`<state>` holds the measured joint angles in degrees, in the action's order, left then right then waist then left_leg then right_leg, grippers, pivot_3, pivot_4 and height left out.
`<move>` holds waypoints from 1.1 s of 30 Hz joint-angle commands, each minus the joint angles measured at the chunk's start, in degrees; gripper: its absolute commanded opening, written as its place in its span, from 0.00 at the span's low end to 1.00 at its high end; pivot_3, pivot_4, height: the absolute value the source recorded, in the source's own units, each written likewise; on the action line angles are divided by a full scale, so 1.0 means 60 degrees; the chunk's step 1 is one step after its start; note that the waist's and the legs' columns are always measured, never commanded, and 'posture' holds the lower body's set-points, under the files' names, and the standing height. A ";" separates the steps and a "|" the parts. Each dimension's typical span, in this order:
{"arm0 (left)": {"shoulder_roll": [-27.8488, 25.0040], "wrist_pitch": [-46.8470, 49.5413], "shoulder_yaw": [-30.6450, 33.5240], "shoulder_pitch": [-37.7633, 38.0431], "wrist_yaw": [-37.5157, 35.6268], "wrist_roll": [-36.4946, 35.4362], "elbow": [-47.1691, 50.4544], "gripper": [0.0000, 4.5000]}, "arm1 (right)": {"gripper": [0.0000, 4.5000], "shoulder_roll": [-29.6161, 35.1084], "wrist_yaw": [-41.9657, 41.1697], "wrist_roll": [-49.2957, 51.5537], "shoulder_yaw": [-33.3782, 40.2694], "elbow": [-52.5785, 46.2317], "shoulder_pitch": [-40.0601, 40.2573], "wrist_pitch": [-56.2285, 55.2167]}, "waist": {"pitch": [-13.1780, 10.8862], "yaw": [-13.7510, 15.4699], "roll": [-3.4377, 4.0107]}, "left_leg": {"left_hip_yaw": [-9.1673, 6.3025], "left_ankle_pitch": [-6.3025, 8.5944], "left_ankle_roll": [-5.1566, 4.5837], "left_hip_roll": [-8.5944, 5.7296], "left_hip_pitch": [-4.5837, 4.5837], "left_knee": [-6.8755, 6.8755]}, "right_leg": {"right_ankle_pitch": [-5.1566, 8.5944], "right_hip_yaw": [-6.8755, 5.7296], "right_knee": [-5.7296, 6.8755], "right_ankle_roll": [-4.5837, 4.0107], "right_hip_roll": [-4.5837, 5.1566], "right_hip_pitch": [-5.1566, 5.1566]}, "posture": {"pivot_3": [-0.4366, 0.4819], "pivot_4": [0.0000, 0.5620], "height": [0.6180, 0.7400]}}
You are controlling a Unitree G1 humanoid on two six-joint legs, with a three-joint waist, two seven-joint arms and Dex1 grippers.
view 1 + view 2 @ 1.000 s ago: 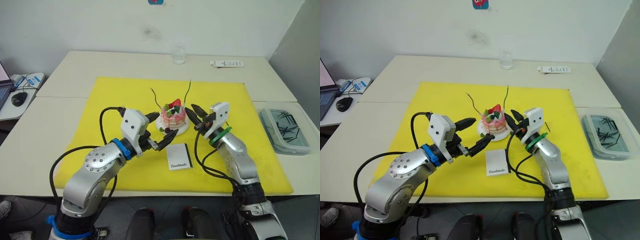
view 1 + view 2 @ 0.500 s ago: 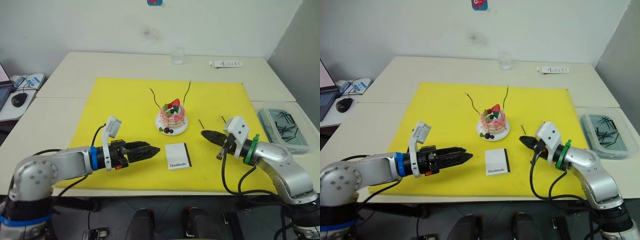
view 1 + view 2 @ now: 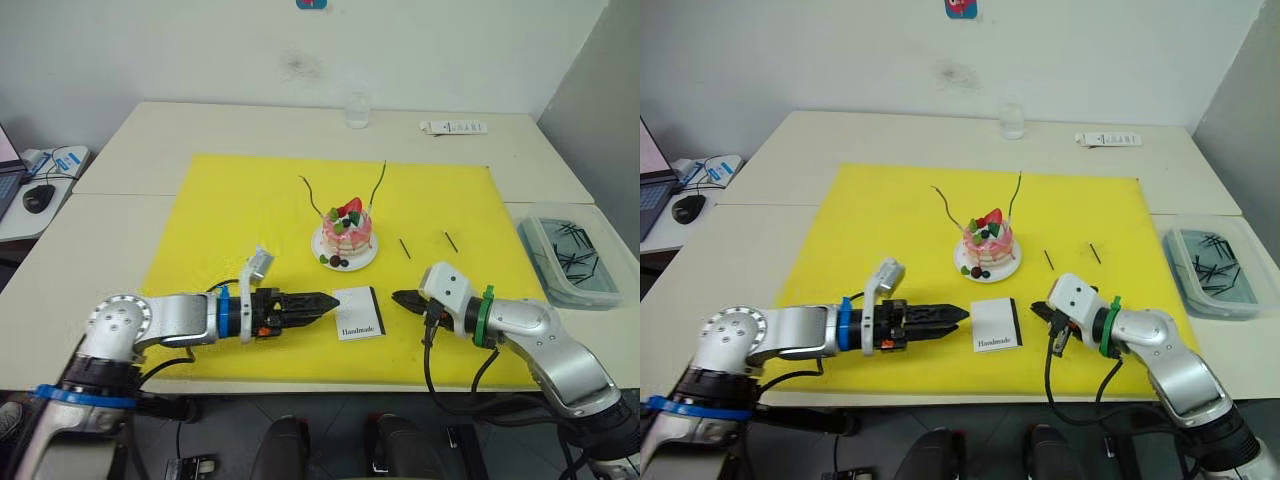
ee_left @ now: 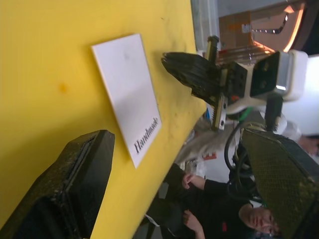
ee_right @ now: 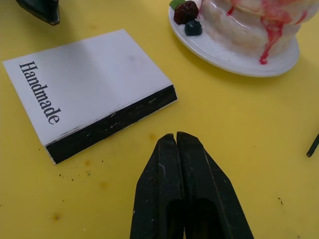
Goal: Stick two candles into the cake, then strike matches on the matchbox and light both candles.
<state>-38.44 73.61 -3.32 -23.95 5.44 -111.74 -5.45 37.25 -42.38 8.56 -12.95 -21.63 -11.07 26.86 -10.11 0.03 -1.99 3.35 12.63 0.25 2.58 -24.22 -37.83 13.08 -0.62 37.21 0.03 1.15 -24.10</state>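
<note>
Since the frame taken 1 second earlier, both arms had withdrawn from the cake point(image 3: 346, 232) and dropped low to flank the matchbox point(image 3: 358, 312); the cake, matchbox and both candles had not shifted on the yellow mat point(image 3: 220, 220).

Progress: the 2 candles point(image 3: 378, 184) stood planted in the cake, one leaning out to each side, so step 1 appeared complete. Neither tip showed a flame. The 2 matches point(image 3: 404, 248) lay loose on the mat beyond the right gripper point(image 3: 398, 297), untouched. Striking and lighting both remained to be done.

Jaws: the left gripper point(image 3: 334, 299) had its fingers spread in the left wrist view, holding nothing, with the matchbox lying just ahead of and between the tips. The right gripper's fingers point(image 5: 169, 164) were pressed together with nothing between them, tips pointed at the black striking edge of the matchbox, near but not touching. The cake sat beyond the matchbox, farther out than both grippers.
</note>
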 commanded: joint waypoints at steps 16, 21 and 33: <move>0.2117 0.0511 0.0308 -0.0216 0.2262 -0.0210 -0.0512 1.00 | 0.01 -0.0412 -0.0017 -0.0604 -0.0589 0.0003 -0.0074 0.0244 | 0.0013 0.0138 -0.0009 | 0.0007 -0.0003 0.0002 -0.0051 0.0027 -0.0010 | -0.0014 -0.0001 -0.0017 0.0025 0.0012 0.0042 | 0.48 0.27 1.00; 0.2431 0.0641 0.0077 -0.0115 0.2313 -0.0210 -0.0365 1.00 | 0.01 -0.0740 0.0014 -0.0398 -0.0638 -0.0237 -0.0175 0.0735 | 0.0014 0.0156 -0.0010 | 0.0002 -0.0002 0.0002 -0.0049 0.0042 -0.0008 | -0.0014 -0.0001 -0.0023 0.0025 0.0021 0.0059 | 0.48 0.27 1.00; 0.3016 0.0126 0.0266 0.0293 0.3001 -0.0210 -0.0014 1.00 | 0.01 -0.1026 0.0022 -0.0070 -0.0276 -0.0728 -0.0137 0.1743 | 0.0017 0.0190 -0.0011 | -0.0008 -0.0002 0.0003 -0.0045 0.0042 -0.0003 | -0.0008 0.0001 -0.0029 0.0016 0.0034 0.0064 | 0.48 0.27 1.00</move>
<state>-21.48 74.17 0.25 -23.29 22.26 -112.60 -6.26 30.72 -41.55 6.86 -15.26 -23.61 -11.97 37.10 -10.00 1.17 -2.05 3.31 12.62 0.27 2.29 -23.96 -37.85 13.04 -0.61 37.02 0.13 1.35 -23.72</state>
